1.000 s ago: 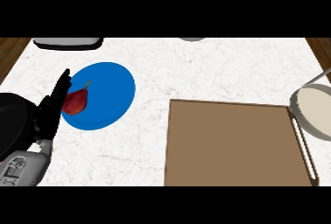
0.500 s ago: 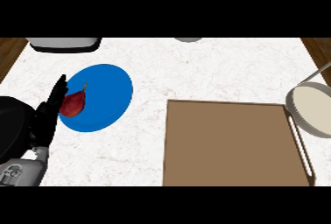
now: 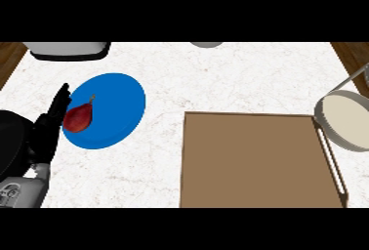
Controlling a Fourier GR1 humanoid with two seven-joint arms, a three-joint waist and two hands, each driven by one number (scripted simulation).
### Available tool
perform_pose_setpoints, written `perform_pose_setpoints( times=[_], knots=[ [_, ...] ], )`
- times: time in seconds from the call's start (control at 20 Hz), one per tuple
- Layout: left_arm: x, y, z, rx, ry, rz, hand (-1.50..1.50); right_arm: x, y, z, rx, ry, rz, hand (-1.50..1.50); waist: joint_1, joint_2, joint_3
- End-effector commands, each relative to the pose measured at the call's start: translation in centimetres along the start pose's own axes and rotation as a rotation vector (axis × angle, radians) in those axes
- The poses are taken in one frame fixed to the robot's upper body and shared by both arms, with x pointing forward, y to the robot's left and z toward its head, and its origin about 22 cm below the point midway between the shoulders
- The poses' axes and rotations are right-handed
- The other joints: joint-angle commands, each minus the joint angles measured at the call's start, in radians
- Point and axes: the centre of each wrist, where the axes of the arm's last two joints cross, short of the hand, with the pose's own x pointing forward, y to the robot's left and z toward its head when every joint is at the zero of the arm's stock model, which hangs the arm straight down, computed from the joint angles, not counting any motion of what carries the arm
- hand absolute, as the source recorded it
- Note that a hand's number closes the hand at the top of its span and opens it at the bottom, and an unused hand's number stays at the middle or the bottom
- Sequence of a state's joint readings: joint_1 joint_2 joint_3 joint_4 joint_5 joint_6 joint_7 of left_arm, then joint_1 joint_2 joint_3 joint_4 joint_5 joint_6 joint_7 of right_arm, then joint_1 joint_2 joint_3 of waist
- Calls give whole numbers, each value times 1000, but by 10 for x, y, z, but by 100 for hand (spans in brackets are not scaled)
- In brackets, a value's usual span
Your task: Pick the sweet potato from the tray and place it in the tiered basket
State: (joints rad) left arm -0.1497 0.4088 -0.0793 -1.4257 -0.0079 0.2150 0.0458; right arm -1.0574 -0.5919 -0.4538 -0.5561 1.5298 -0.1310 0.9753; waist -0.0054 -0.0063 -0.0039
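Note:
A dark red sweet potato (image 3: 78, 118) with a thin stem lies on the left part of a blue plate (image 3: 115, 105), not on the tray. My left hand (image 3: 45, 132) is at the plate's left rim, its straight fingers (image 3: 60, 97) pointing away from me beside the sweet potato and touching or nearly touching it. It is open and holds nothing. The brown tray (image 3: 256, 161) lies bare at the lower right. The tiered basket (image 3: 347, 121), a cream round shelf in a metal frame, stands at the right edge. My right hand is out of view.
A grey and white appliance (image 3: 69, 49) sits at the counter's far left edge, and a small grey object (image 3: 207, 44) at the far middle. Dark wood (image 3: 9, 58) shows beyond the marble counter's left and right edges.
My left hand has slipped a little to the left and towards me. The sweet potato still lies on the blue plate. The view has shifted slightly.

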Motion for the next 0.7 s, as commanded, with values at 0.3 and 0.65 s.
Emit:
perform_pose_setpoints(
  times=[0.3,0.65],
  knots=[
    [2,-17,11,-7,-12,4,0,-45,35,-11,165,160,-195,-150,0,2,4],
    [6,2,-3,1,-1,-7,0,-49,20,10,1,134,-408,-150,-3,2,3]
  ],
)
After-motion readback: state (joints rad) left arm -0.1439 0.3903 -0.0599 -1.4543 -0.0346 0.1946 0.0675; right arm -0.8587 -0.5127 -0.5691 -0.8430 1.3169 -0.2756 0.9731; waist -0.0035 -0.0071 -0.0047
